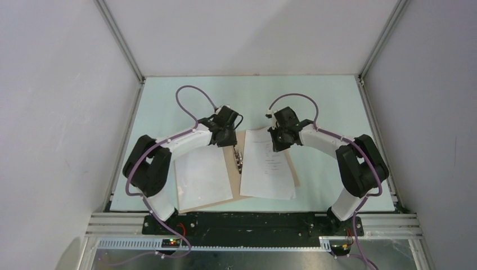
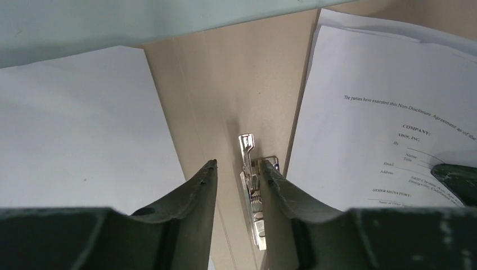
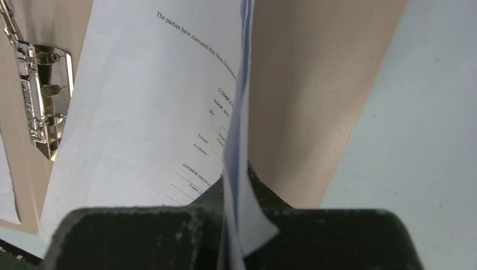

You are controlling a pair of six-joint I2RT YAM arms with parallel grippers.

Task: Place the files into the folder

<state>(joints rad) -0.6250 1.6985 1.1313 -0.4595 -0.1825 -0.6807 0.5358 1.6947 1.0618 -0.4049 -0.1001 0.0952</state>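
Observation:
The tan folder [image 1: 232,174] lies open on the table, its metal spine clip [image 1: 240,159] in the middle. A blank white sheet [image 1: 202,177] lies on the left leaf. The printed files [image 1: 267,174] lie on the right leaf. My left gripper [image 1: 228,140] hovers low over the spine, open. In the left wrist view the left gripper [image 2: 236,166] has its fingers astride the clip lever [image 2: 247,163], which is close to the right finger. My right gripper [image 1: 278,140] is shut on the right edge of the printed files. In the right wrist view that edge [image 3: 239,140] stands up, pinched between the fingers.
The pale green table [image 1: 185,101] is boxed in by white walls and aluminium posts at the back corners. Purple cables loop above both wrists. The right gripper's finger [image 2: 455,180] shows on the printed sheet [image 2: 360,124] in the left wrist view.

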